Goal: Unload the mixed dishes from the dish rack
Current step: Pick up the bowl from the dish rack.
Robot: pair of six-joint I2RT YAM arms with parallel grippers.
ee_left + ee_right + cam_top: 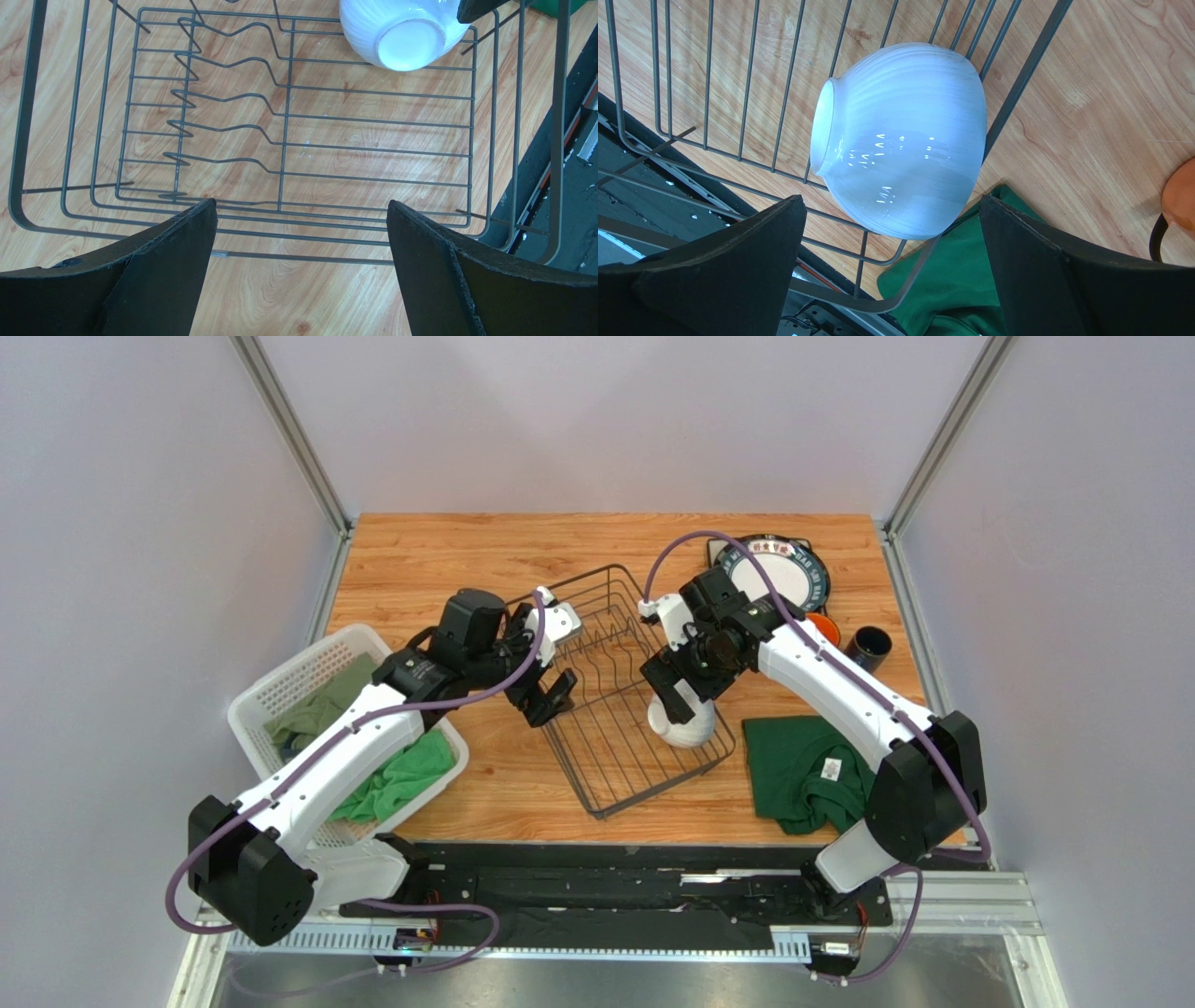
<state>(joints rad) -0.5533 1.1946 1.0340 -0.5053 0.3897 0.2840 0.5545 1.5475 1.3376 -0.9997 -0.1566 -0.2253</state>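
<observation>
Right jaws apart over the white ribbed bowl point(906, 140), the only dish I see in the dish rack point(617, 742), lined up to clamp; left jaws apart, empty.

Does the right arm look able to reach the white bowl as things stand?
Likely yes: the right gripper, jaws open, hangs right over the white bowl in the dish rack corner, nothing between.
</observation>
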